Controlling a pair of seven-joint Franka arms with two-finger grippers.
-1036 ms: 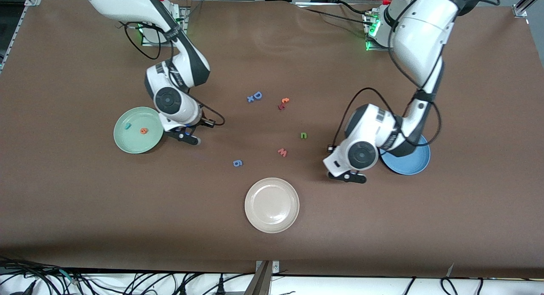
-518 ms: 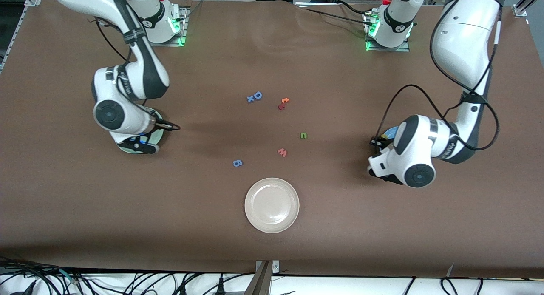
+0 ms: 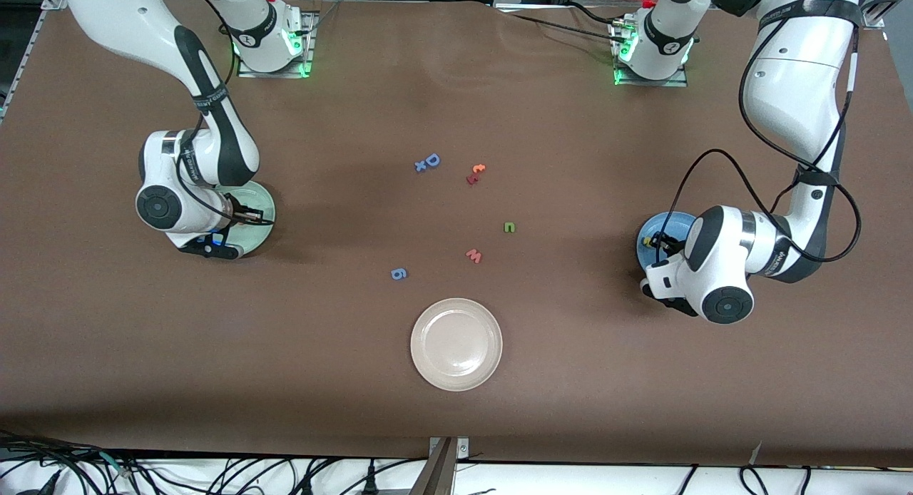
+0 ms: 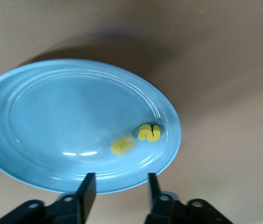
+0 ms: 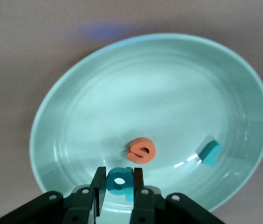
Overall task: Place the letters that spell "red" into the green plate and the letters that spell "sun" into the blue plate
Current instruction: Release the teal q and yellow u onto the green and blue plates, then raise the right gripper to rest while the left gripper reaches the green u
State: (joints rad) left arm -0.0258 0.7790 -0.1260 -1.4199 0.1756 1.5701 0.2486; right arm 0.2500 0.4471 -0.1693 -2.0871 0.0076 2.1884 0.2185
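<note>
My right gripper (image 5: 119, 179) is shut on the teal "d" (image 5: 120, 182) and hangs low over the green plate (image 5: 99, 93). An orange "e" (image 5: 141, 150) and a teal "r" (image 5: 210, 152) lie in that plate. Over the edge of the blue plate (image 4: 52, 116) my left gripper (image 4: 120, 183) is open, with nothing between its fingers. A yellow "s" (image 4: 149, 132) and a yellow "u" (image 4: 122, 145) lie in the blue plate. The dark green "n" (image 3: 509, 227) lies on the table near the middle, between the two plates.
A beige plate (image 3: 456, 344) sits nearest the front camera. A pinkish "w" (image 3: 474, 255) and a blue "g" (image 3: 399, 273) lie between it and the "n". Farther back are a blue "D" (image 3: 430, 161) and small orange-red letters (image 3: 476, 172).
Both arms swung outward from the middle to their plates. The left gripper opened and the yellow "u" now lies in the blue plate. The right gripper still holds the "d".
</note>
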